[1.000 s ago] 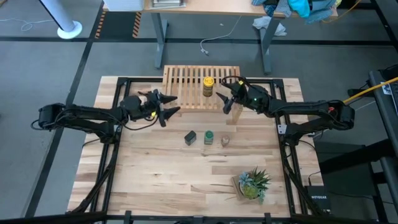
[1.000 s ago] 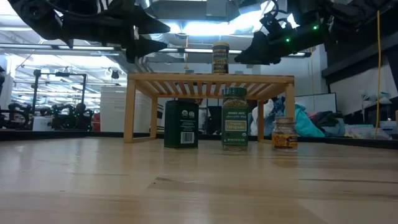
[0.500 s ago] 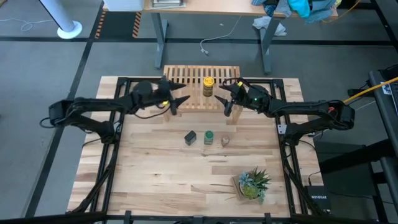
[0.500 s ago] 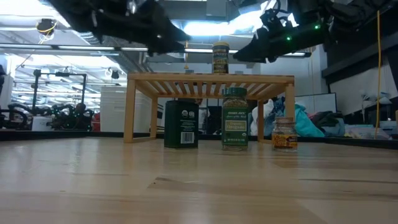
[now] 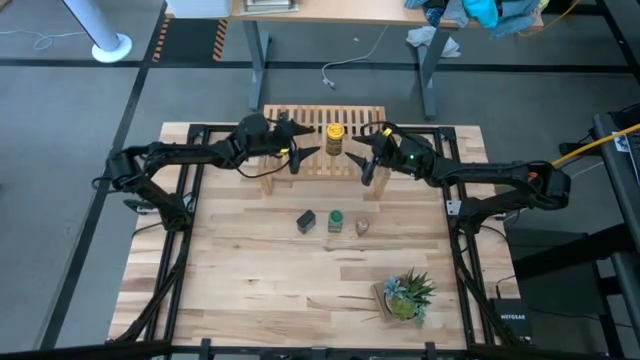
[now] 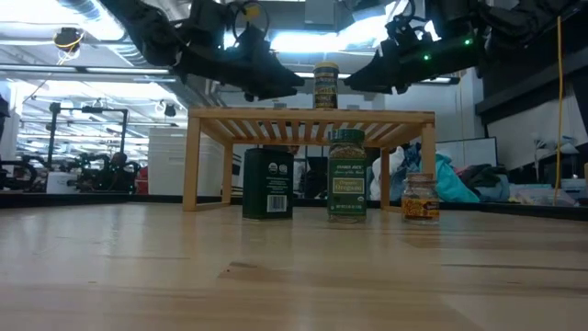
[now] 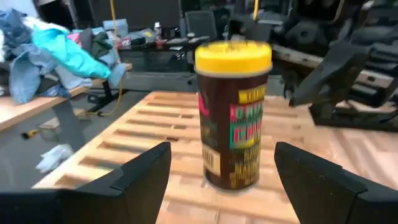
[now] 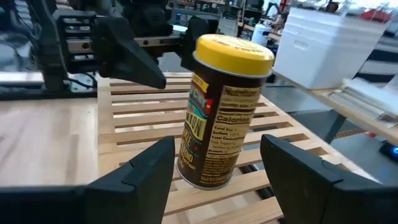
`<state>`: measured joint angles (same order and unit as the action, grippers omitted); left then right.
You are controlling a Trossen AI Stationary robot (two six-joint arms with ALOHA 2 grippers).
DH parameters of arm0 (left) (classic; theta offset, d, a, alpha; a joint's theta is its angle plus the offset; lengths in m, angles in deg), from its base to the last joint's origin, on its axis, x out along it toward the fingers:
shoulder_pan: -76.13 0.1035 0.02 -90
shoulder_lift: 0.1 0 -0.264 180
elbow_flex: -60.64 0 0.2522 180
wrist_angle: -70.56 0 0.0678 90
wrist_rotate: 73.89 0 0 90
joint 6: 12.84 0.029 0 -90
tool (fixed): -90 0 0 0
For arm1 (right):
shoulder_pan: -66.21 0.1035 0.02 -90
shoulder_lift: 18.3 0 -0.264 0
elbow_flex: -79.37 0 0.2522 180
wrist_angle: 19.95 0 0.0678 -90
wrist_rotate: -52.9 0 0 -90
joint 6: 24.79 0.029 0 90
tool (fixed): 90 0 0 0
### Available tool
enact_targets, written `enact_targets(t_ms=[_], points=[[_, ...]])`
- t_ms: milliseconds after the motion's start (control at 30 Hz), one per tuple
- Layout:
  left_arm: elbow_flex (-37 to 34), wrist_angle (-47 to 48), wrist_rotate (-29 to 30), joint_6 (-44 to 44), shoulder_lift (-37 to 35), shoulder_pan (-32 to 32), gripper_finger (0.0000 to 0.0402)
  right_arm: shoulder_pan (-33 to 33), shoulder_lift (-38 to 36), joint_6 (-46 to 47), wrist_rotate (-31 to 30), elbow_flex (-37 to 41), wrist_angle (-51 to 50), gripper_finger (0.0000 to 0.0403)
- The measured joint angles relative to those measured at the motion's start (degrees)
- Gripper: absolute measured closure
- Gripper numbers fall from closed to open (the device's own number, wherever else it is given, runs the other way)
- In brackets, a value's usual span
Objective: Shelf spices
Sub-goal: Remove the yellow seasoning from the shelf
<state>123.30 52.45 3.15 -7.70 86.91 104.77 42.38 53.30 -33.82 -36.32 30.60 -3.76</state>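
Observation:
The yellow-lidded jar [image 5: 334, 138] stands upright by its base on the light-wood shelf's slatted top [image 5: 300, 125]; it also shows in the low view [image 6: 325, 86]. My left gripper [image 5: 306, 152] is open just left of the jar, which stands ahead of its fingers in the left wrist view [image 7: 233, 118]. My right gripper [image 5: 364, 162] is open just right of the jar [image 8: 221, 112]. The black tin [image 5: 306, 221], the green-lidded jar [image 5: 335, 220] and the tiny grey-topped jar [image 5: 362, 227] stand on the tabletop in front of the shelf.
A small potted green plant [image 5: 405, 295] stands near the table's front right. The shelf [image 6: 312, 118] stands on short legs at the table's far edge, with the three loose containers in a row before it [image 6: 346, 175]. Bare wood lies at the near left.
My left gripper has gone toward the table's far edge and to the right, over the shelf, up to the yellow-lidded jar's left side, staying open. My right gripper and the jars have kept still.

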Motion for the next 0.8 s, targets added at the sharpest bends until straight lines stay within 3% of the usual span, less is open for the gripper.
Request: enact_targets(t_ms=[267, 800], points=[[3.96, -0.16, -7.15, -0.39, 2.23, 0.77, 0.0123, -3.85, 0.02, 3.24, 4.56, 0.00, 0.07, 0.0160], [9.15, -0.15, -7.49, -0.63, 9.94, 0.55, 0.0123, -3.95, 0.04, 4.26, 7.04, 0.02, -0.08, 0.0160]])
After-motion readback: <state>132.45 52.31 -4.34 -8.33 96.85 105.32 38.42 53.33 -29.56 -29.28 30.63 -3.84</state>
